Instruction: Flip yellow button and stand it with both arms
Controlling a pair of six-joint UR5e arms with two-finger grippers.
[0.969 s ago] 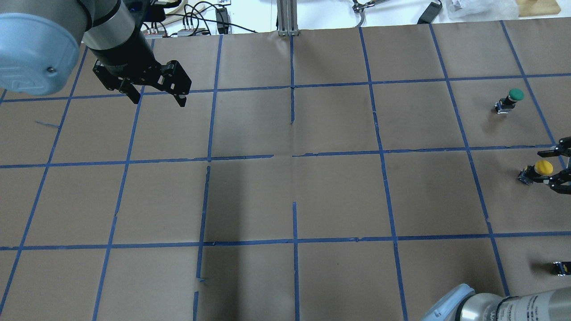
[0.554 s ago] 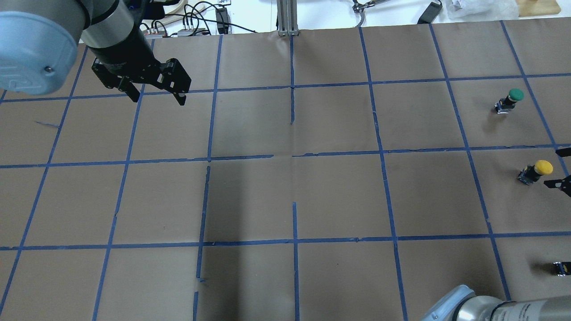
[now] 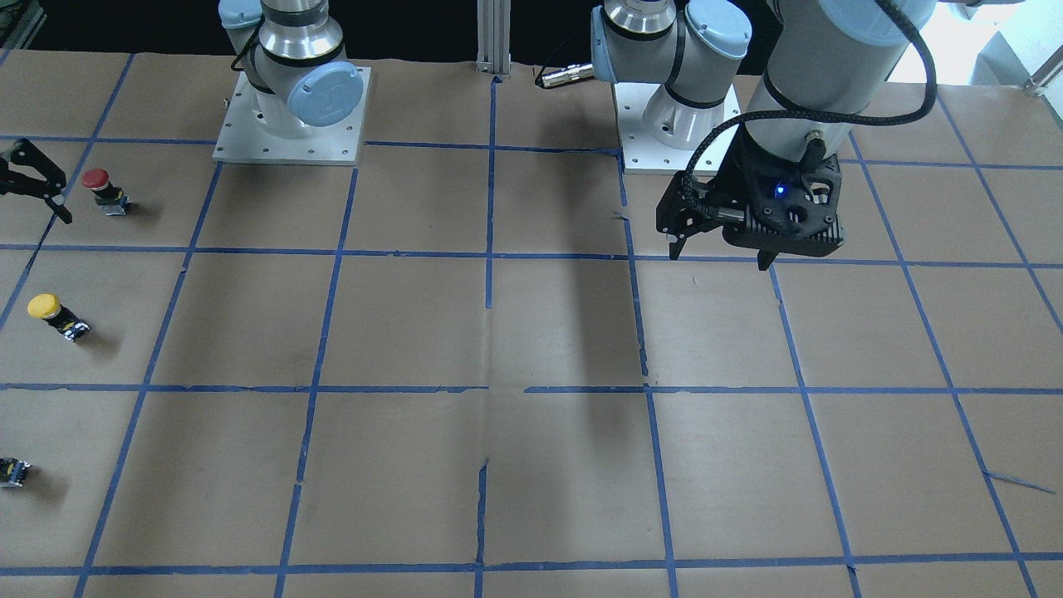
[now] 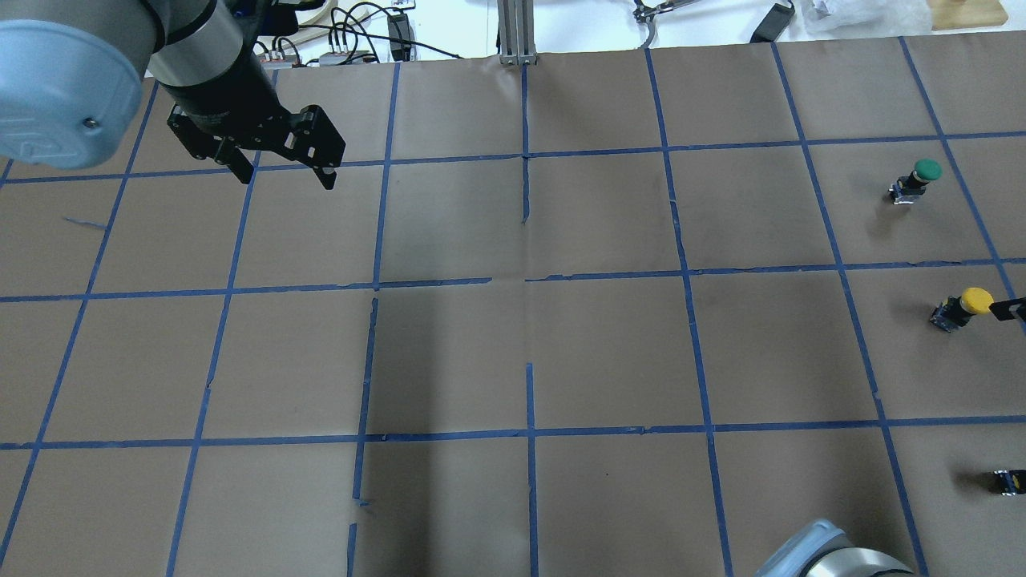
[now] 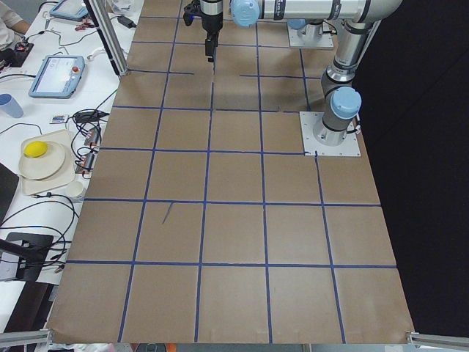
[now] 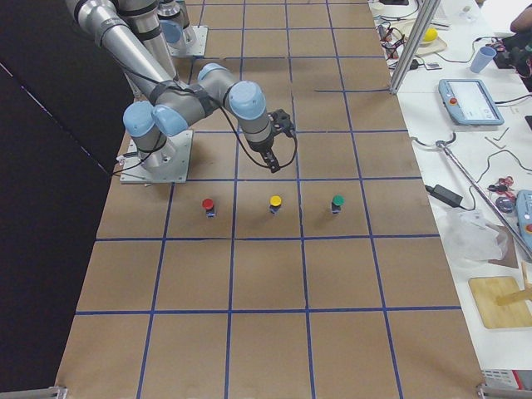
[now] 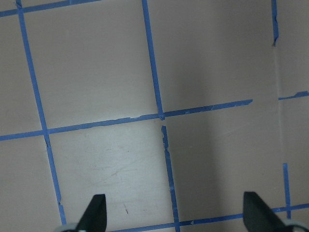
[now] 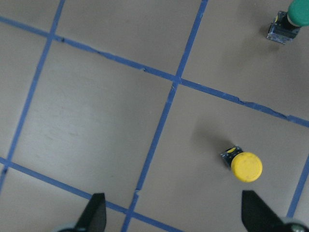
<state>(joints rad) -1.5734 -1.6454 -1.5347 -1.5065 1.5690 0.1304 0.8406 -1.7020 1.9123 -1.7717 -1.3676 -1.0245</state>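
The yellow button (image 4: 962,306) stands upright, cap on top, at the table's right edge; it also shows in the front view (image 3: 51,314), the right side view (image 6: 275,204) and the right wrist view (image 8: 244,166). My right gripper (image 3: 58,199) is open and empty, raised above the table, apart from the button; its wrist view (image 8: 174,217) shows both fingertips wide apart. In the overhead view only one fingertip (image 4: 1007,308) shows. My left gripper (image 4: 282,178) is open and empty, high over the far left of the table, also in the front view (image 3: 719,257).
A green-capped button (image 4: 918,178) stands beyond the yellow one. A red-capped button (image 3: 100,187) stands on its near side, close to my right gripper. In the overhead view only the red one's black base shows (image 4: 1008,481), at the right edge. An aluminium post (image 4: 515,32) rises at the table's far edge.
My right gripper, with its fingers around the yellow button a second ago, has pulled back to the right, almost out of the overhead view. The button stays standing. The left arm has barely moved.
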